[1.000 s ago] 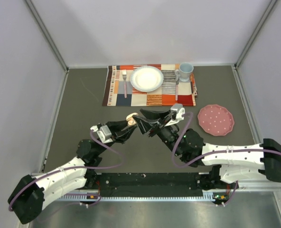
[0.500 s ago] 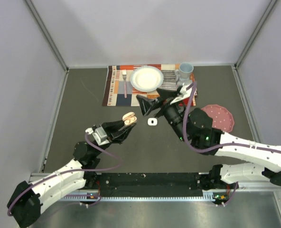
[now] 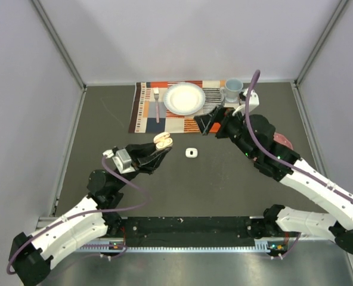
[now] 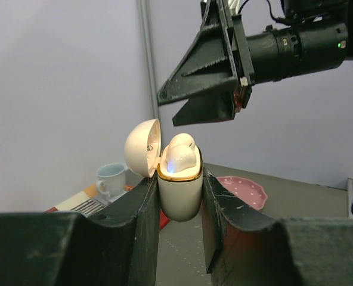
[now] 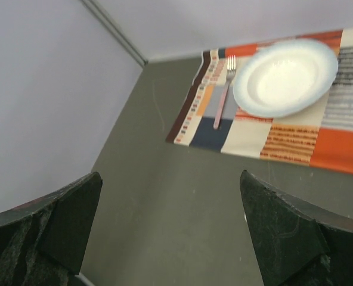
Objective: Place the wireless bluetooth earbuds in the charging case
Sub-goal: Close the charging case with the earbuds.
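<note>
Left gripper (image 4: 179, 186) pinches a cream plastic egg-shaped charging case (image 3: 162, 140), lid open, white earbud (image 4: 180, 156) inside; right gripper (image 5: 170, 221) is wide, empty.

**Hidden and Unclear Parts**

In the top view, the pink plate (image 3: 285, 140) is mostly covered by the right arm (image 3: 272, 158). The small white object (image 3: 192, 153) on the worktop (image 3: 105, 131) is too small to be identified. The stem of the earbud (image 4: 180, 156) is hidden inside the charging case (image 4: 179, 196).
</note>
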Available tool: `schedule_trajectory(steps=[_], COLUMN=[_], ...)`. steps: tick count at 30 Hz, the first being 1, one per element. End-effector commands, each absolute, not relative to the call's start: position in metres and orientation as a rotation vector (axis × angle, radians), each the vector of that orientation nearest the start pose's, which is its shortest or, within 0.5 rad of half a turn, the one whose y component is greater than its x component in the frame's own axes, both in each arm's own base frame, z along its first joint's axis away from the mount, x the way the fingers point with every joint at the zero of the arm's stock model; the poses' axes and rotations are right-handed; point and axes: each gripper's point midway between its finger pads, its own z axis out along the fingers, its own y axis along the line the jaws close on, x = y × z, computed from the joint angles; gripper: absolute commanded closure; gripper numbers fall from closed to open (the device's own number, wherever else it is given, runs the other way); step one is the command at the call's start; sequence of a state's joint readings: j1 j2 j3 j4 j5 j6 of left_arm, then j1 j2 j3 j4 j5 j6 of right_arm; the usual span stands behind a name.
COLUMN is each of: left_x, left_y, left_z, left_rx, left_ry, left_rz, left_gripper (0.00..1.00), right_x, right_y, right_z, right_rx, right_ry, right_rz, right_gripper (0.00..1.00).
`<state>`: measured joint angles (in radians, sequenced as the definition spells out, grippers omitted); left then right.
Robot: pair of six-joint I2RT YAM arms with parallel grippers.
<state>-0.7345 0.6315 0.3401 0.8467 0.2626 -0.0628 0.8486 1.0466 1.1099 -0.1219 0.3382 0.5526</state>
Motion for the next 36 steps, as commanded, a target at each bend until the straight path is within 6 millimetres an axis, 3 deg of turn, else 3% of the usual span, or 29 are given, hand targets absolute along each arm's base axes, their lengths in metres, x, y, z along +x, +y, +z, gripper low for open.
schedule_trajectory(steps=[1, 7, 12, 19, 27, 31, 36], left_x=[0.158, 0.133, 0.128, 0.142, 0.160, 0.168, 0.179], left_y=[-0.236, -0.254, -0.263, -0.286, -0.292, -0.292, -0.288], left_z=[0.355, 0.333, 0.325, 0.321, 0.328, 0.332, 0.335], left_rx=[0.638, 0.816, 0.903, 0.991, 0.915, 0.872, 0.806], left_ry=[0.857, 0.848, 0.860, 0.906, 0.892, 0.895, 0.915], left_rz=[-0.968, -1.081, -1.104, -1.113, -1.097, -1.080, -1.050], left_gripper=[1.00, 1.00, 1.00, 1.00, 1.00, 1.00, 1.00], right_x=[0.246, 0.232, 0.228, 0.229, 0.232, 0.233, 0.233], right_y=[0.251, 0.260, 0.287, 0.307, 0.307, 0.306, 0.297], right_z=[0.364, 0.349, 0.337, 0.330, 0.318, 0.300, 0.305], right_rx=[-0.004, -0.048, -0.091, -0.175, -0.244, -0.299, -0.296], right_ry=[1.714, 1.772, 1.826, 1.865, 1.902, 1.976, 1.957], right_rz=[0.916, 0.994, 1.105, 1.129, 1.058, 0.980, 0.947], right_gripper=[0.01, 0.01, 0.01, 0.01, 0.01, 0.01, 0.01])
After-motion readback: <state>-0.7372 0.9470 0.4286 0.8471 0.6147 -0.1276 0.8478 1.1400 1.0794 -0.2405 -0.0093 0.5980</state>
